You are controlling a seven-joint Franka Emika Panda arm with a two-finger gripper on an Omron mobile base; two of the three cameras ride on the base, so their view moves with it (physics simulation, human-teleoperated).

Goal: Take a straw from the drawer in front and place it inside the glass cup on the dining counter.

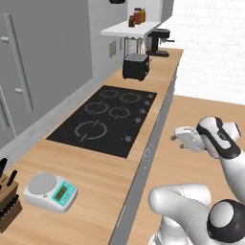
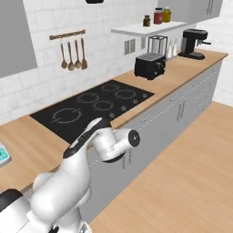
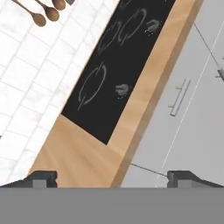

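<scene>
My gripper (image 3: 113, 179) is open, with nothing between its two dark fingertips. It hangs in front of the wood worktop's front edge, beside the black cooktop (image 3: 118, 65). From the left base camera the white hand (image 1: 184, 139) points left toward that edge. Below the worktop is a light grey closed drawer (image 3: 192, 113) with a slim bar handle (image 3: 179, 97), ahead and to the right of the fingertips in the hand view. The straw is hidden. The glass cup and the dining counter are out of view.
On the worktop are a black toaster (image 1: 135, 66), a coffee machine (image 2: 193, 43), a kitchen scale (image 1: 50, 191) and a knife block (image 1: 7, 203). Wooden spoons (image 2: 73, 54) hang on the tiled wall. Wood floor lies open to the right (image 2: 191, 173).
</scene>
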